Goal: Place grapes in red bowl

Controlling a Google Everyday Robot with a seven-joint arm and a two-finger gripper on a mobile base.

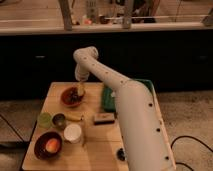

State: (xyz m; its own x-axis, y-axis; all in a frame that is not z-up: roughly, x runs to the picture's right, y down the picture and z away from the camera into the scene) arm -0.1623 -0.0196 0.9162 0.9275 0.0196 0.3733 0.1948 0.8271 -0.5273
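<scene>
**A:** How much room do you have around the red bowl [73, 96]?

**B:** It sits near the far left edge of your surface [105, 145], with bare wood just to its left. Your pincer [81, 90] hangs directly over its right rim; whether it is open, you cannot tell.

**A:** Where are the grapes [75, 98]?

**B:** A dark cluster lies inside the red bowl.

**A:** Count the rest.

**B:** Two bowls: the maroon bowl [48, 145] holds one orange fruit [52, 145], well nearer than the red bowl. One white cup [72, 133], one green cup [45, 119]. A green tray [108, 98] lies to the right of the red bowl, partly hidden by your arm.
</scene>
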